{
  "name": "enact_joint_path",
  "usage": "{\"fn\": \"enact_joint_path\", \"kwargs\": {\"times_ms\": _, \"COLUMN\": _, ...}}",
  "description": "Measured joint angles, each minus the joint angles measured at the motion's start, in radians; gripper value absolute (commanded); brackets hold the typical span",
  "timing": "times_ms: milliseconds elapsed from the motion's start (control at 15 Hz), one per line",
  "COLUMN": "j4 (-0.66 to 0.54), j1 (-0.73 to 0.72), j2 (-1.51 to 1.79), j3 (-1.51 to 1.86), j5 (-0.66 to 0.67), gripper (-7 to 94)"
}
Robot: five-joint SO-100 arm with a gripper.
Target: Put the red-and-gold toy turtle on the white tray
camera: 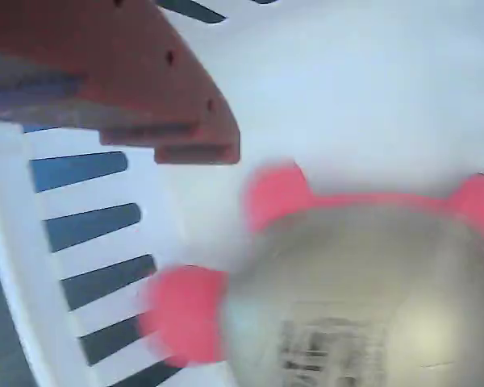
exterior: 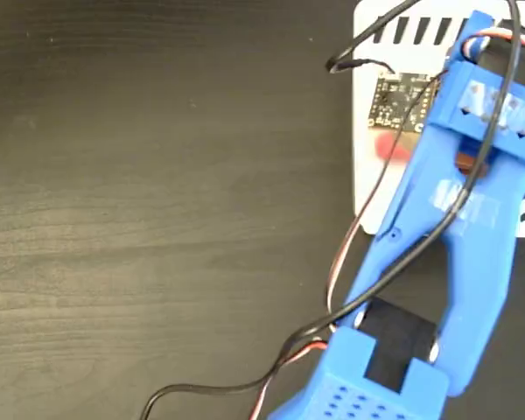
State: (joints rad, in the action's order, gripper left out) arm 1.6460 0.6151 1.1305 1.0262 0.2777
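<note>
In the wrist view the red-and-gold toy turtle (camera: 363,298) fills the lower right, blurred. Its gold shell carries a black print, and its coral head and feet stick out. It lies over the white tray (camera: 371,81), beside the tray's dark diagonal stripes. One red-brown finger (camera: 145,81) of my gripper reaches in from the upper left, clear of the turtle; the other finger is out of frame. In the fixed view my blue arm (exterior: 455,201) covers most of the white tray (exterior: 363,52). Only a red bit of the turtle (exterior: 392,147) peeks out beside it.
The dark wooden table (exterior: 140,219) spreads out left of the tray. Black and red cables (exterior: 367,201) loop from the arm across the tray's left edge. A small circuit board (exterior: 398,101) sits on the wrist.
</note>
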Motion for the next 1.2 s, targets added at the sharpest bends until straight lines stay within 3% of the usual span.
{"fn": "enact_joint_path", "kwargs": {"times_ms": 267, "j4": 0.0, "j1": 0.002, "j2": 0.0, "j3": 0.015, "j5": 0.0, "gripper": 62}}
{"fn": "enact_joint_path", "kwargs": {"times_ms": 467, "j4": 0.0, "j1": 0.003, "j2": 0.0, "j3": 0.017, "j5": 0.0, "gripper": 42}}
{"fn": "enact_joint_path", "kwargs": {"times_ms": 600, "j4": 0.0, "j1": 0.003, "j2": 0.0, "j3": 0.017, "j5": 0.0, "gripper": 5}}
{"fn": "enact_joint_path", "kwargs": {"times_ms": 667, "j4": -0.006, "j1": 0.003, "j2": 0.0, "j3": 0.017, "j5": -0.005, "gripper": 0}}
{"fn": "enact_joint_path", "kwargs": {"times_ms": 1000, "j4": -0.046, "j1": 0.003, "j2": 0.0, "j3": 0.017, "j5": -0.031, "gripper": 0}}
{"fn": "enact_joint_path", "kwargs": {"times_ms": 1200, "j4": -0.195, "j1": -0.037, "j2": 0.029, "j3": 0.032, "j5": -0.16, "gripper": 0}}
